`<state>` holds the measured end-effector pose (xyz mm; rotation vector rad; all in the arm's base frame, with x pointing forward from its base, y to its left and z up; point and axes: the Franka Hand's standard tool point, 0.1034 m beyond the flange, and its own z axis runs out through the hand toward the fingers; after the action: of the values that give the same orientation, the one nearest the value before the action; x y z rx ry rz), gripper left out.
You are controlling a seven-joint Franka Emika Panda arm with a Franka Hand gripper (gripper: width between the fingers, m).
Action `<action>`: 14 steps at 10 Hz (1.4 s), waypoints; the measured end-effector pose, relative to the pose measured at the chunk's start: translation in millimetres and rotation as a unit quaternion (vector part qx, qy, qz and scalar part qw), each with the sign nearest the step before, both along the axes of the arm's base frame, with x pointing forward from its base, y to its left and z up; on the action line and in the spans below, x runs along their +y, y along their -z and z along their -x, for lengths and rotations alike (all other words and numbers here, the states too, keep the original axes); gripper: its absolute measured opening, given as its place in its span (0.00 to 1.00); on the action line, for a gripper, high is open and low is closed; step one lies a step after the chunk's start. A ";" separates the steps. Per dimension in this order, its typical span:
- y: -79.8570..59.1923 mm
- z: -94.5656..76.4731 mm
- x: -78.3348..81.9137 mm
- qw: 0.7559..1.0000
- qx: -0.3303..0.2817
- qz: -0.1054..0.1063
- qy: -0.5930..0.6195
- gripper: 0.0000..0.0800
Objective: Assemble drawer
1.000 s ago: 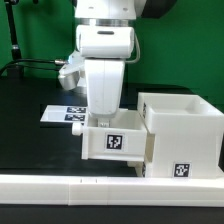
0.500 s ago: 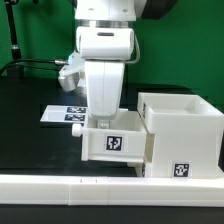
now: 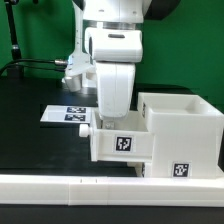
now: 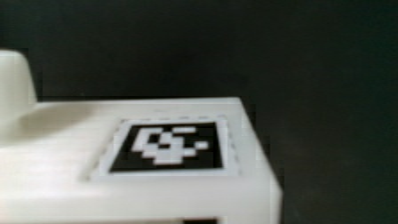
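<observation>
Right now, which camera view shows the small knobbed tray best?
The exterior view: it shows the whole small tray with its side knob and front tag, pressed against the large casing, under the claw. The wrist view shows only one tagged face of the tray, blurred and cropped.

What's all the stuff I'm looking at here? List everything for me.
Casing: one, white, hollow box, on the exterior view's right, tag on its front.
Tray: one, white, tagged, knob on its side, against the casing, under the arm.
Marker board: one, flat white, tags, behind the tray.
Border wall: one, low, white, along the front.
Table: black.
Backdrop: green.
Robot arm: one, white; jaws hidden behind the tray.
</observation>
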<state>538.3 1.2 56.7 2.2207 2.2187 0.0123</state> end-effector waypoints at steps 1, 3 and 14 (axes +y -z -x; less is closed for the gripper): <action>0.2 0.1 -0.6 1.000 0.000 0.000 0.001 0.06; 0.6 -0.1 0.1 1.000 0.000 0.000 0.001 0.06; 1.3 -2.8 5.4 1.000 -0.002 -0.001 0.031 0.06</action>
<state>541.2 6.5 55.4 2.2866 2.1483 0.0209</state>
